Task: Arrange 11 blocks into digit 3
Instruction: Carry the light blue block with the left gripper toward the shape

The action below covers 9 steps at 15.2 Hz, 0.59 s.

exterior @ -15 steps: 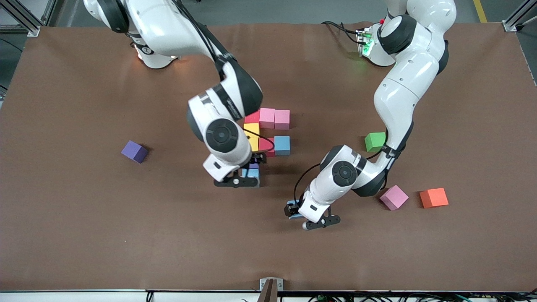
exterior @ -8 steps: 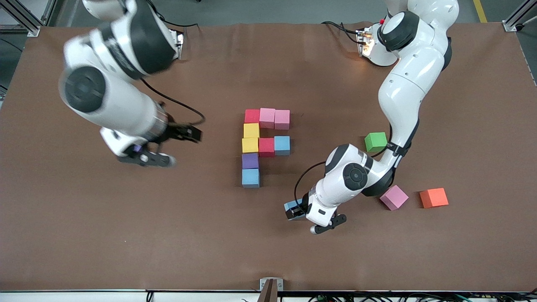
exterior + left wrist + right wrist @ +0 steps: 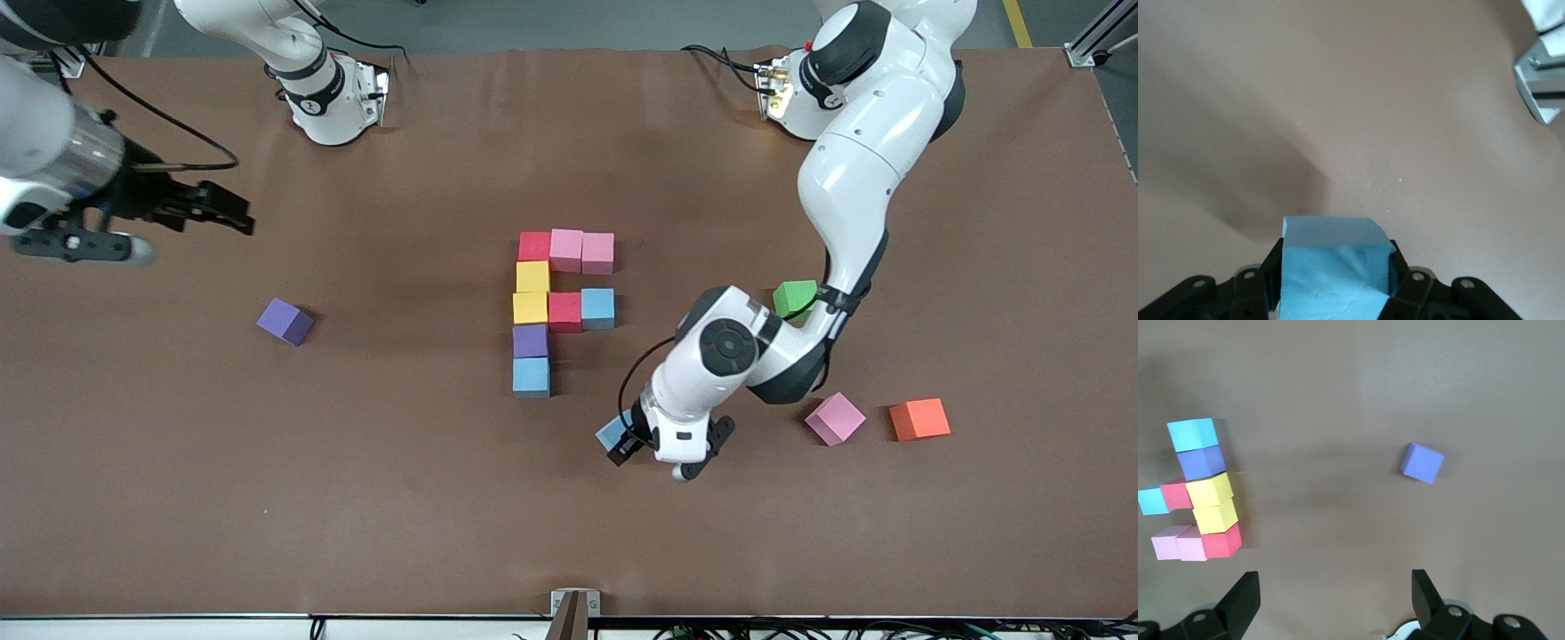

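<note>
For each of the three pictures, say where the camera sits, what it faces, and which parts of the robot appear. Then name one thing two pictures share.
Front view: high across the table, facing both bases; shows both arms, the block figure, the right gripper open and the left gripper.
Left wrist view: on the left wrist, looking down at the table; its gripper is shut on a light blue block.
Right wrist view: on the right wrist, looking down; open fingertips show at the bottom edge, the figure off to the left.
Shared: the loose purple block.
</note>
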Tool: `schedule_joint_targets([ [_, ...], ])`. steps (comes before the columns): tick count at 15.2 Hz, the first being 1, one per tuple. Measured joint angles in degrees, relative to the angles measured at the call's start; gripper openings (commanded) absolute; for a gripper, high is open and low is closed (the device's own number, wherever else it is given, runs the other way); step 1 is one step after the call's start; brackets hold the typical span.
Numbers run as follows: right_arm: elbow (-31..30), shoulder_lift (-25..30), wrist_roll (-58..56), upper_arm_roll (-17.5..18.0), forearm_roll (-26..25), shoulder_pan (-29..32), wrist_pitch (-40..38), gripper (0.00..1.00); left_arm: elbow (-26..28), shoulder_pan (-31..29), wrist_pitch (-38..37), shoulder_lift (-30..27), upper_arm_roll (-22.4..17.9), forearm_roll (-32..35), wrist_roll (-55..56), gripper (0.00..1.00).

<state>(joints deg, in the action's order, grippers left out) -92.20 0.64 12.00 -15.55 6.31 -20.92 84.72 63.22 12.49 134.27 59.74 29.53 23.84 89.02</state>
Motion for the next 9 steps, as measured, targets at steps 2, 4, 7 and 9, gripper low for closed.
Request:
schedule_joint_targets([
  [2,-0.4,0.7,-2.7,0.0,-0.1,3.2,0.1,1.0,0.5,1.6,0.0,-0.1,-0.2,3.9,10.7,0.1],
  [4,-0.4,0.8,-6.0,0.0,-0.3,6.2,0.2,1.0,0.8,2.5,0.0,-0.1,-0.5,4.8,16.8,0.13],
  [7,-0.3,0.8,-8.9,0.0,-2.0,9.7,1.1,1.0,1.0,3.1,-1.2,-0.1,-0.5,4.8,24.0,0.1],
  [9,0.6,0.8,-9.1,0.1,-4.2,10.2,1.6,1.0,1.0,3.8,-2.0,-0.1,-0.5,4.8,32.1,0.08],
])
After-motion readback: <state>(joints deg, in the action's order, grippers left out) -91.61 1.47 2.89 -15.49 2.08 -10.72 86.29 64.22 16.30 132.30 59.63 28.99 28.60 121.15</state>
